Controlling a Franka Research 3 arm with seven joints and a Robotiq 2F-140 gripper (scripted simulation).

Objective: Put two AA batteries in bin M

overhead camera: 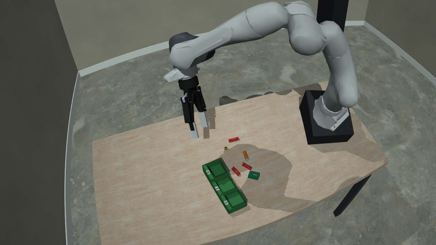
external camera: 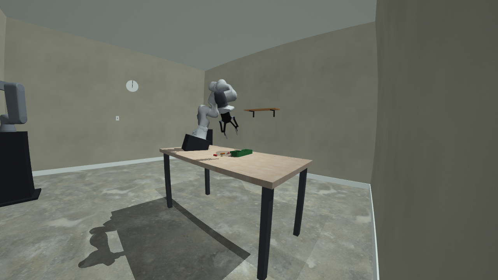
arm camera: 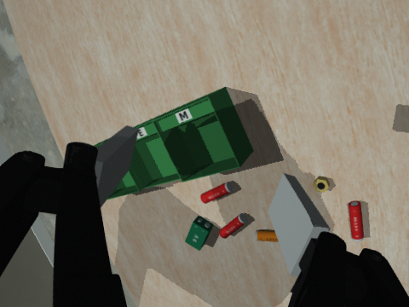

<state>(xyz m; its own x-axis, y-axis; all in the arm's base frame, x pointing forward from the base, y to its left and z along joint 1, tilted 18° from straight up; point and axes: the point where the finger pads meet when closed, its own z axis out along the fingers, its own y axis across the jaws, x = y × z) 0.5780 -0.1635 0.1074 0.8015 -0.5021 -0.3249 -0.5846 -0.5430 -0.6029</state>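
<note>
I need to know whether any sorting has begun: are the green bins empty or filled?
Empty as far as shown: the green bins show only bare floors from above, though the gripper partly hides one in the wrist view.

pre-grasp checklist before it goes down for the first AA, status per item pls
1. Gripper holds nothing: ok, its fingers stand partly apart with only air between them.
2. Gripper high above the table: ok.
3. AA batteries reachable: ok, three red ones lie loose on the table.
4. Bin M holds nothing and stands upright: ok.
5. Orange battery, green block and nut apart from the red ones: ok.
6. Which red battery is aimed for: cannot tell.
</note>
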